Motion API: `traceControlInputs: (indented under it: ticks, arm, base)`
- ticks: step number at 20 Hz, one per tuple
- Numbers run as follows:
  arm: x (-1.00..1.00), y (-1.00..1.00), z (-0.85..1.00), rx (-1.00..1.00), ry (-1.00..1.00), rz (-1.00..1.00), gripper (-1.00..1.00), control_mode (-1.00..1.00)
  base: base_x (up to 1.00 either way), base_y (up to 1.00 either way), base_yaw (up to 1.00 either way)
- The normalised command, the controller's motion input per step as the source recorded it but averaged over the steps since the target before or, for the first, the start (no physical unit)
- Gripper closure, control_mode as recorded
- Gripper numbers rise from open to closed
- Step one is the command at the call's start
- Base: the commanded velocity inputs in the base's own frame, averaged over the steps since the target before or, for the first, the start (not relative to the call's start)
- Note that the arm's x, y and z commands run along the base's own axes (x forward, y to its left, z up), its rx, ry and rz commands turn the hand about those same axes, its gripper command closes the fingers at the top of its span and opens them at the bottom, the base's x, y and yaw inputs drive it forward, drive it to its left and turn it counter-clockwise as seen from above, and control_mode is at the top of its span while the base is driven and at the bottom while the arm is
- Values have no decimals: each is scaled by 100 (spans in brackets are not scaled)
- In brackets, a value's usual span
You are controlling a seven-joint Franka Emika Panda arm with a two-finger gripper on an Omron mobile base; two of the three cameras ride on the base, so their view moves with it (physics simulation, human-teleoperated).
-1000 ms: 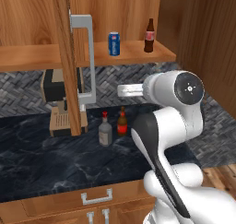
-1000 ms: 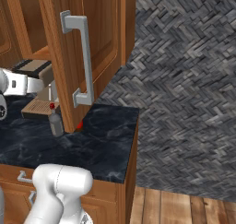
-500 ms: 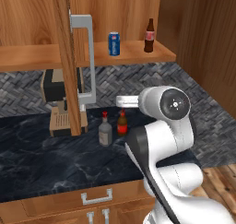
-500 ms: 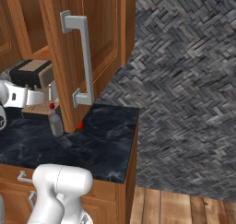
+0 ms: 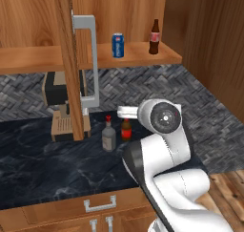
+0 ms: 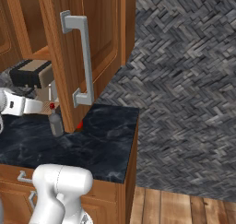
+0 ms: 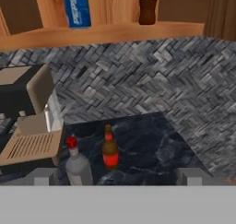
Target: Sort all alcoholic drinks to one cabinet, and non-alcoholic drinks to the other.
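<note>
A blue soda can (image 5: 117,45) and a small dark cola bottle (image 5: 154,36) stand apart on the open cabinet's shelf (image 5: 143,54). In the hand view the can (image 7: 76,7) and the cola bottle (image 7: 147,6) sit at the top. On the dark counter, the clear liquor bottle (image 5: 108,136) with its red cap stands just left of the brown beer bottle (image 5: 126,129). Both appear low in the hand view, the liquor bottle (image 7: 76,165) and the beer bottle (image 7: 109,151). My gripper (image 7: 117,178) is open and holds nothing, its fingertips (image 7: 191,176) wide apart, above and short of the two bottles.
A coffee machine (image 5: 59,107) stands on the counter left of the bottles. The open cabinet door (image 5: 69,64) with its grey handle (image 5: 90,59) juts out in front of it. In the right base view the door (image 6: 87,48) hides most of the beer bottle (image 6: 79,125).
My arm's big joint has swung down and to the left, bringing the hand lower, toward the two bottles on the counter. The bottles and the can have not moved.
</note>
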Motion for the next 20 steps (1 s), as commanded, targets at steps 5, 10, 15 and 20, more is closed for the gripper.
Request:
traceControlInputs:
  ticks: [5,10,15,20]
  arm:
    - [0,18,-19,0,6,-8,-100,-100]
    - [0,26,-22,0,6,-5,-100,-100]
    - [3,23,-23,0,2,-2,-100,-100]
    - [11,6,-25,0,0,0,-100,-100]
  base:
    - [0,0,0]
    - [0,0,0]
    - [0,0,0]
    - [0,0,0]
